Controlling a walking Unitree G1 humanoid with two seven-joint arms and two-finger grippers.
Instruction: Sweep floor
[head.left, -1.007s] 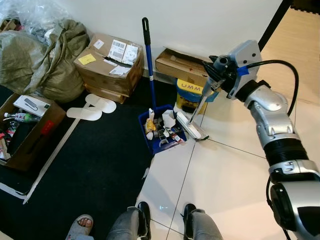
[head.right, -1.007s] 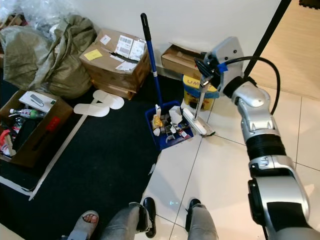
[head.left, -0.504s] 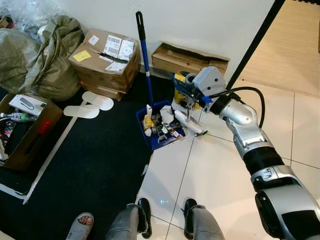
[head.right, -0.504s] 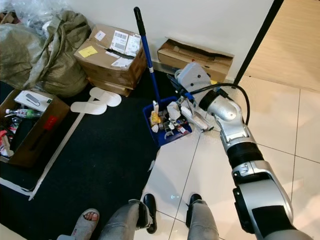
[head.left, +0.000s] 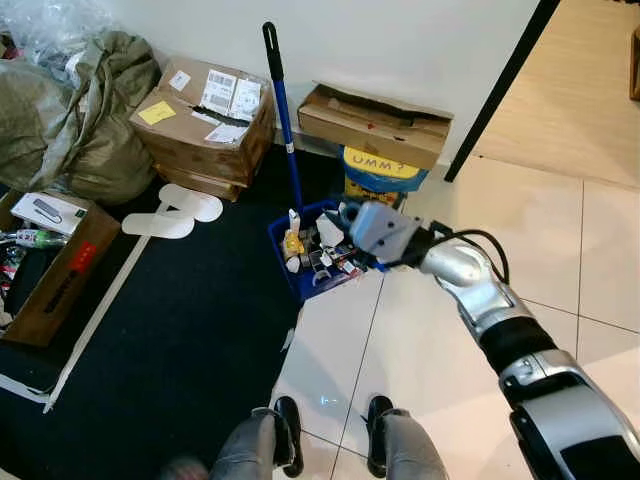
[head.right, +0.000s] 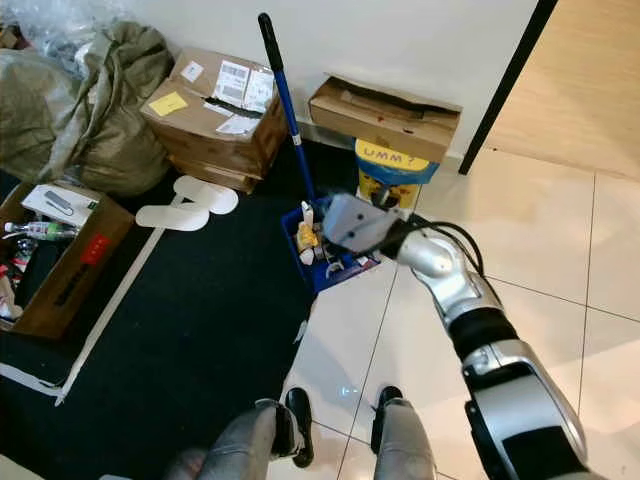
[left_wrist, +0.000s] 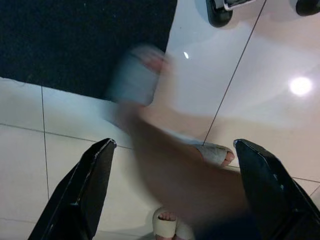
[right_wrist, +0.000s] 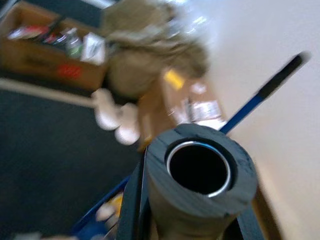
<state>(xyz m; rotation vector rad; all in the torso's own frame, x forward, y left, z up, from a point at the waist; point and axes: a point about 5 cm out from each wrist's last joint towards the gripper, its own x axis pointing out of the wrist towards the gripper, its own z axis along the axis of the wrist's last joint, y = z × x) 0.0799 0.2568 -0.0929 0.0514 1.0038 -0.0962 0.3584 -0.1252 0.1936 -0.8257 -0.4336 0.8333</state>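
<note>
Left gripper (left_wrist: 170, 195) spread wide above glossy white floor tiles (left_wrist: 260, 65), over a person's blurred sandalled foot (left_wrist: 212, 154). Right gripper (right_wrist: 192, 210) clamped on the round grey broom handle (right_wrist: 200, 175), above the blue litter-filled dustpan (head.left: 315, 262) at the black carpet's (head.left: 180, 340) edge. Beyond, brown cardboard boxes (head.left: 195, 110) along the white wall.
</note>
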